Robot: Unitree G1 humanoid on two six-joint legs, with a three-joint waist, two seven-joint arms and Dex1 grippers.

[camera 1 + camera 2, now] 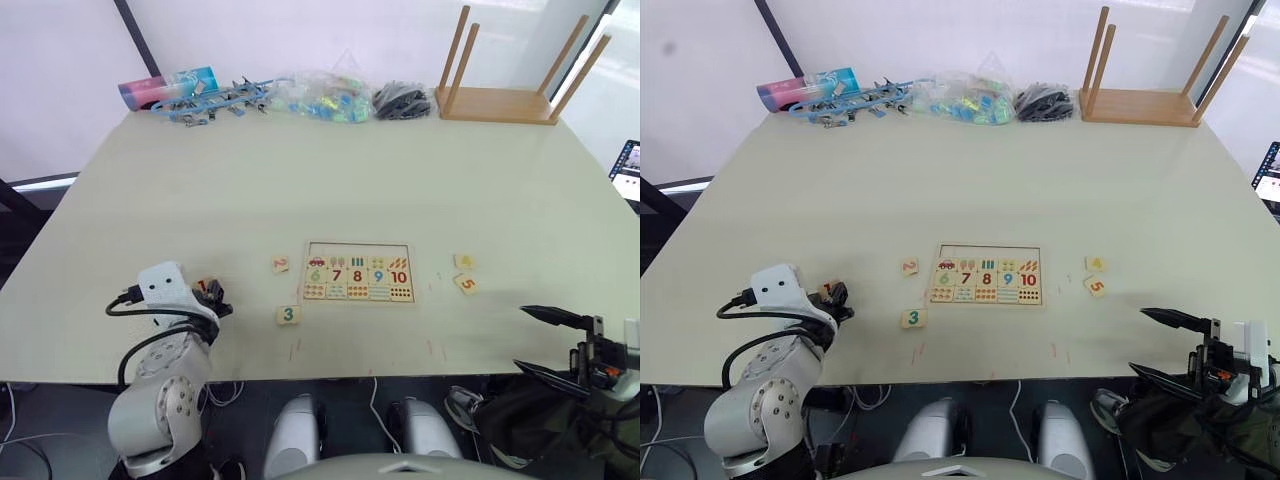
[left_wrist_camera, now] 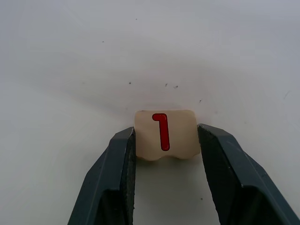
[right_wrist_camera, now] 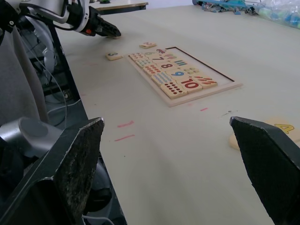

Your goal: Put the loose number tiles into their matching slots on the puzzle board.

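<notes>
The puzzle board [image 1: 358, 272] lies at the table's middle front, with filled rows of pictures, digits 6 to 10 and dots. Its far row of matching slots [image 1: 358, 250] is bare. My left gripper [image 2: 165, 133] is opening around the red 1 tile [image 2: 165, 133] down at the table surface, left of the board. The pink 2 tile [image 1: 281, 264] and green 3 tile [image 1: 288, 314] lie just left of the board. On its right are the yellow 4 tile [image 1: 464, 261] and orange 5 tile [image 1: 466, 284]. My right gripper [image 1: 520, 338] hangs open over the front right edge, holding nothing.
An upturned wooden stool [image 1: 500, 100] stands at the back right. Plastic bags and blue clutter [image 1: 250, 95] line the back edge. A small screen [image 1: 628, 170] shows at the right edge. Short red marks [image 3: 123, 131] dot the table near the front.
</notes>
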